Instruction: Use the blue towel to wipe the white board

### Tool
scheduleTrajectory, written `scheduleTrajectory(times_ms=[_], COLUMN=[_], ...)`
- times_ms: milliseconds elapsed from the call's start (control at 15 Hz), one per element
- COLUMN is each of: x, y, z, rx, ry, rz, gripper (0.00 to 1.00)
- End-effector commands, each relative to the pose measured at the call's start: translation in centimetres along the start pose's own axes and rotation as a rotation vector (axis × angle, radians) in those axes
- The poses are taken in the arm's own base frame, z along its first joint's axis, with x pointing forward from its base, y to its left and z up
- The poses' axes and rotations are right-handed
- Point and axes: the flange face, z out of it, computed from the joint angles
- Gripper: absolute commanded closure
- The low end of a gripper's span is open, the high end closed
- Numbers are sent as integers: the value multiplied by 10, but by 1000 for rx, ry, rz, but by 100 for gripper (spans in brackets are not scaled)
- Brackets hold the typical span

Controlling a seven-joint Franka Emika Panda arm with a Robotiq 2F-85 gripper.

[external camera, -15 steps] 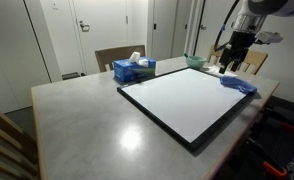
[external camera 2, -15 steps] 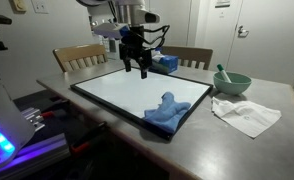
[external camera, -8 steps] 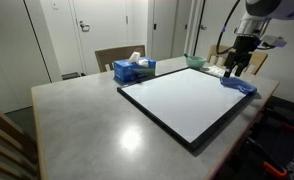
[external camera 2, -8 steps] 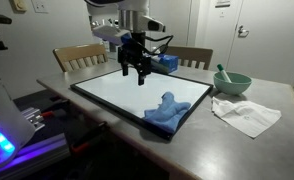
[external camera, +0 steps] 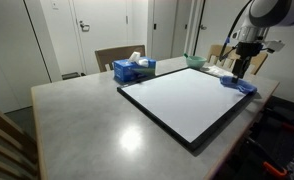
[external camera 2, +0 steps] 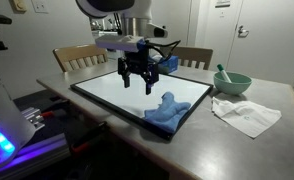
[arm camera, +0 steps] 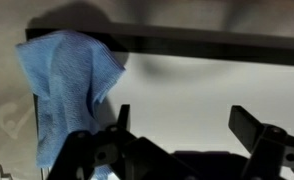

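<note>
The white board (external camera: 187, 98) lies flat on the grey table, black-framed; it also shows in the other exterior view (external camera 2: 127, 93) and in the wrist view (arm camera: 217, 85). The blue towel (external camera 2: 168, 108) lies crumpled on the board's corner, seen too in an exterior view (external camera: 239, 85) and at the left of the wrist view (arm camera: 72, 85). My gripper (external camera 2: 138, 84) hangs open and empty above the board, a short way from the towel, not touching it. In the wrist view my gripper (arm camera: 185, 118) has its fingers spread wide over bare board.
A blue tissue box (external camera: 134, 69) stands beside the board's far edge. A green bowl (external camera 2: 232, 81) and a white cloth (external camera 2: 245, 112) lie on the table past the towel. Wooden chairs (external camera 2: 79, 58) stand at the table's sides.
My gripper has moved across the board toward the blue towel and a little lower. The towel has not moved.
</note>
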Motion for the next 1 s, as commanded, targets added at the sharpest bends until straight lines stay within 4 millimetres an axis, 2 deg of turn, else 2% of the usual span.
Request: scheduleTrajectory(times_ms=[0, 133, 200, 400, 600, 933], x=[-27, -38, -34, -43, -38, -32], y=[38, 61, 40, 58, 58, 62], z=[26, 31, 24, 27, 30, 21], rx=[-28, -62, -43, -56, -76, -108], ry=[-144, -202, -145, -175, -132, -34], rz=[-110, -102, -92, -87, -101, -122], gripper=[0, 0, 0, 0, 0, 0])
